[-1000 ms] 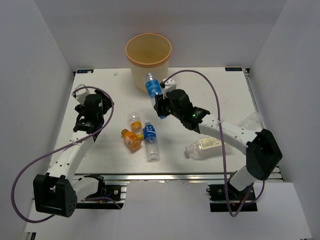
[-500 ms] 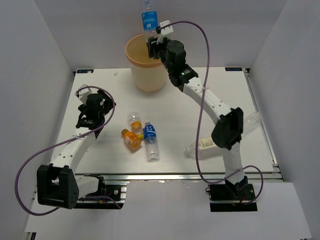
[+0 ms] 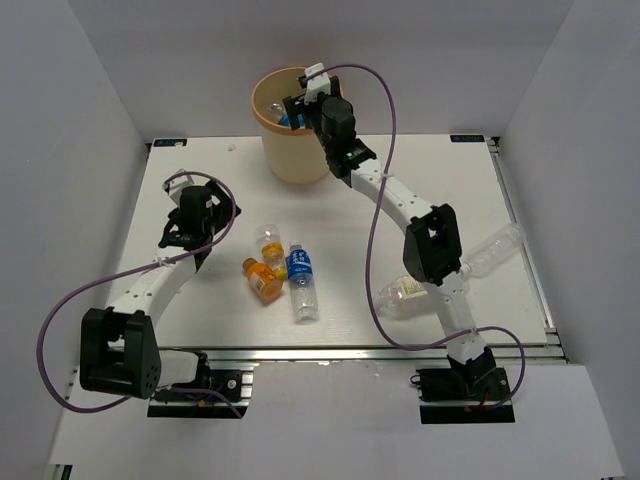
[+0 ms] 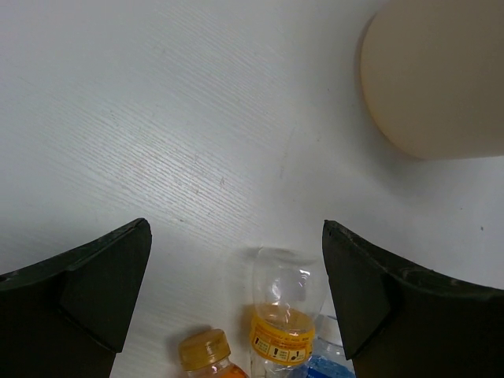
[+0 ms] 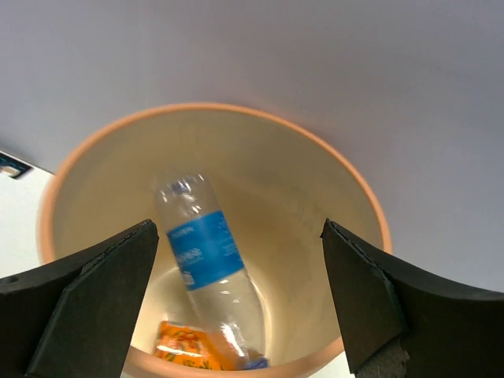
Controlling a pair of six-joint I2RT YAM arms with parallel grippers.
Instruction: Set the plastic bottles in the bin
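Observation:
The bin [image 3: 296,160] stands at the back of the table. My right gripper [image 3: 293,108] hangs open just over its mouth, holding nothing. Looking down the right wrist view, a clear bottle with a blue label [image 5: 206,252] lies loose inside the bin [image 5: 370,206] on an orange bottle [image 5: 185,346]. Three bottles lie together mid-table: a stubby clear one [image 3: 268,242], an orange one [image 3: 263,279] and a blue-labelled one [image 3: 301,282]. A larger pale-labelled bottle [image 3: 405,293] lies further right. My left gripper [image 3: 200,238] is open above the table, left of the cluster, with the stubby bottle [image 4: 285,307] between its fingers' line of sight.
Another clear bottle [image 3: 495,248] lies near the table's right edge, partly behind my right arm. The right arm stretches diagonally from its base to the bin. White walls enclose the table on three sides. The bin's wall [image 4: 441,79] shows at the left wrist view's top right.
My right gripper rose from the table with the blue-labelled bottle, reached over the bin and opened; the bottle now lies inside. My left gripper has drifted slightly right.

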